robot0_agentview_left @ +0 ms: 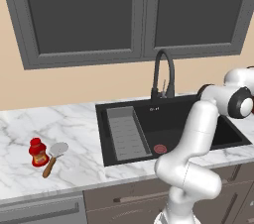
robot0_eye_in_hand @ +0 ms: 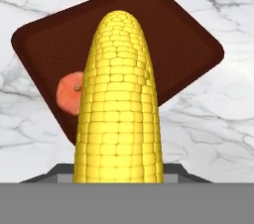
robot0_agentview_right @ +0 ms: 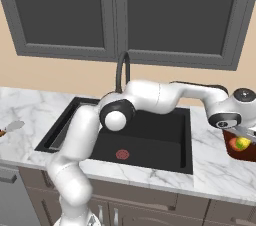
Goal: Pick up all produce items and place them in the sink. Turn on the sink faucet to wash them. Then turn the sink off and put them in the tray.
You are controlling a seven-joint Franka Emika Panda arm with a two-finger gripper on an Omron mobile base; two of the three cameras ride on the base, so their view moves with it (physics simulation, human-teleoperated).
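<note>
Left base view: marble counter [robot0_agentview_left: 74, 163] carries a red squat bottle [robot0_agentview_left: 37, 152] with a wooden-handled pizza cutter [robot0_agentview_left: 53, 157] just beside it, well left of the sink [robot0_agentview_left: 106, 134]. Sink is a black basin with a grey ribbed insert [robot0_agentview_left: 126, 133] along its left side and a round red drain [robot0_agentview_left: 160, 148]. Black gooseneck faucet [robot0_agentview_left: 162, 74] stands behind the basin. The arm crosses in front of the right half of the sink.

Right base view: arm stretches across the sink to the right, hiding the lower part of the faucet. Tray [robot0_agentview_right: 242, 156] sits on the counter right of the sink, partly cut by the picture edge. Gripper [robot0_agentview_right: 243, 141] hangs right above it; yellow and orange-red show beneath.

Hand view: gripper clamped on the corn cob [robot0_eye_in_hand: 119, 104], cob pointing away over the tray. Orange-red vegetable [robot0_eye_in_hand: 71, 93] lies inside the tray, partly hidden behind the cob.
</note>
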